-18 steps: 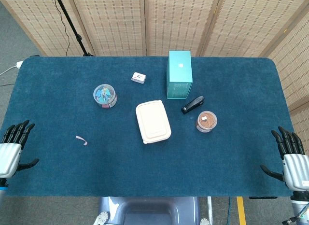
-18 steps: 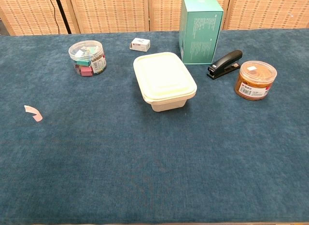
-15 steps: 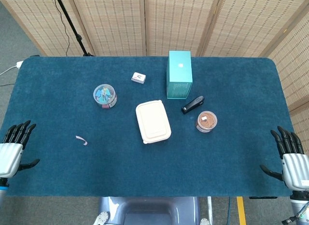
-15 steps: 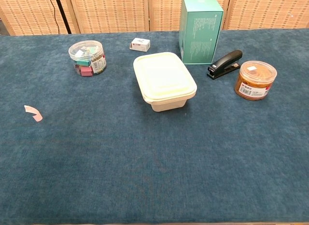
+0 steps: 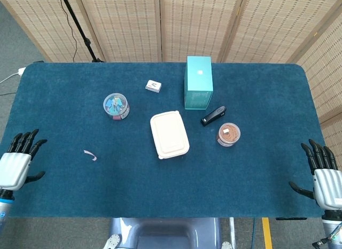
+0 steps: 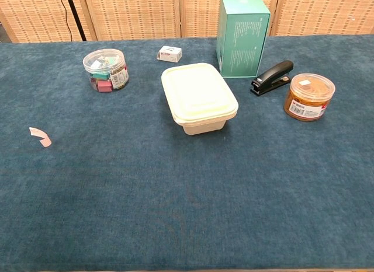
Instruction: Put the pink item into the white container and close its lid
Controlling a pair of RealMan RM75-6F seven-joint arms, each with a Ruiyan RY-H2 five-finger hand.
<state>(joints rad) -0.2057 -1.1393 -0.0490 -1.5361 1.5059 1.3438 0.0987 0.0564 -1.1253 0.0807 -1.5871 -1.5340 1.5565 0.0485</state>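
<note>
Pink item (image 6: 41, 136) lies loose on the blue table (image 6: 187, 196), far left, well apart from the white container (image 6: 199, 97), whose lid is on, contents hidden. Clear tub (image 6: 106, 69) back left holds mixed coloured clips; lidded jar (image 6: 308, 96) on the right shows brown contents. Your left hand (image 5: 15, 166) and right hand (image 5: 323, 179) sit at the table's near corners, fingers spread, holding nothing.

Matt white plastic container (image 6: 199, 97) sits on a napped blue cloth table cover (image 6: 187, 196), beside a glossy black stapler (image 6: 272, 76).
</note>
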